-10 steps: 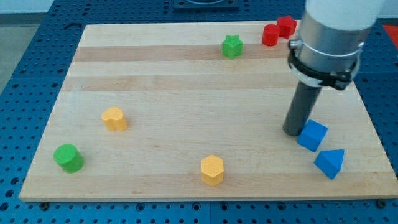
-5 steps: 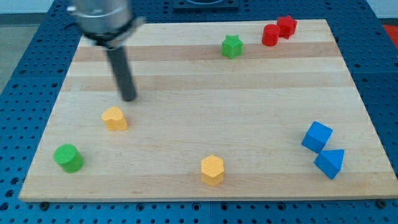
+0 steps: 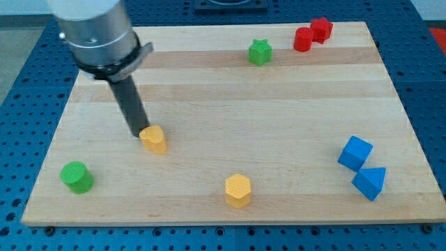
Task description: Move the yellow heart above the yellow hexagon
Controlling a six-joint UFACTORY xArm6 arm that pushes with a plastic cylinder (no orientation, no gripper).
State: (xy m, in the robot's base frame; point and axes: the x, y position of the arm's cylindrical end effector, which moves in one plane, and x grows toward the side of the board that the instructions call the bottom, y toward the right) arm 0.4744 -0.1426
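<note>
My tip (image 3: 137, 133) is pressing against the left side of the yellow heart (image 3: 153, 139), holding nothing. The heart is sitting up and to the left of the yellow hexagon (image 3: 237, 190), well apart from it.

Lab: blue perforated bench (image 3: 28, 84), wooden board (image 3: 279, 111)

my tip (image 3: 138, 133) touching yellow heart (image 3: 153, 139)
</note>
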